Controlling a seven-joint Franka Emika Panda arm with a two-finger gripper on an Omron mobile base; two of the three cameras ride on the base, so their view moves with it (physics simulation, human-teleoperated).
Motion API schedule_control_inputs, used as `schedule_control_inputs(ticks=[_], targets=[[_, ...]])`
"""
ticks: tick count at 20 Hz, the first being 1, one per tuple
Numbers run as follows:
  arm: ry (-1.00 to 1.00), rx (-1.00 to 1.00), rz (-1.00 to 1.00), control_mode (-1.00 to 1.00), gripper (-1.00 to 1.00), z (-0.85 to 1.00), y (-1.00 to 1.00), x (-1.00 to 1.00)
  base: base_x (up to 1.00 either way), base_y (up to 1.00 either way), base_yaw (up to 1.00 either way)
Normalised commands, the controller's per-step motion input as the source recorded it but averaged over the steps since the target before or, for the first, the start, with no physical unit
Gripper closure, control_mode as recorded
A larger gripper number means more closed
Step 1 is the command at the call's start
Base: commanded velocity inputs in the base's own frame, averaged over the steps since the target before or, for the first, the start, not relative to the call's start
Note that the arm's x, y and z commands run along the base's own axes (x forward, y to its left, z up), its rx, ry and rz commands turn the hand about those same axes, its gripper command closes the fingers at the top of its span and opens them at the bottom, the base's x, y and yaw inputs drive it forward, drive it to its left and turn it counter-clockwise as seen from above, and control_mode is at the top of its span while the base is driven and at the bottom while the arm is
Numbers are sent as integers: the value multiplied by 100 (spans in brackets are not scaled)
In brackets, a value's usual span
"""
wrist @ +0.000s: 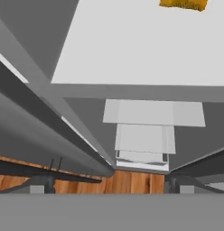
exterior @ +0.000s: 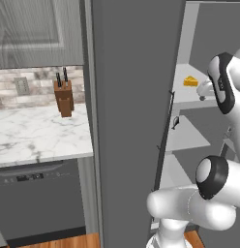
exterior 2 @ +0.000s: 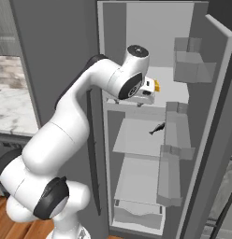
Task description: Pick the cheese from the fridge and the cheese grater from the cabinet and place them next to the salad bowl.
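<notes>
The fridge [exterior 2: 136, 28] is standing open, and the cheese [exterior: 190, 81] is lying on an upper inner shelf [wrist: 145, 45], well back from the shelf's front edge. The gripper [exterior 2: 145, 95] is hovering at that shelf's front lip, so the wedge is sitting ahead of the jaws and slightly off to 1 side; in the hand view it is showing as a yellow patch at the top edge. The 2 fingertips [wrist: 46, 180] are standing wide apart, holding nothing. Judging from this, the coming move is calling for a straight reach deeper along the shelf.

Claw [exterior 2: 147, 94] beside cheese [exterior 2: 156, 86]
</notes>
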Motion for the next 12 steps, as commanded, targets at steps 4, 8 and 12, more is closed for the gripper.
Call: schedule_control_inputs(ticks=[4, 8, 12], targets=[[-3, 0, 0, -100, -100, 0, 0, 16, 0, 0, 0], [0, 0, 0, -100, -100, 0, 0, 20, 0, 0, 0], [0, 0, 0, -100, -100, 6, 0, 20, 0, 0, 0]])
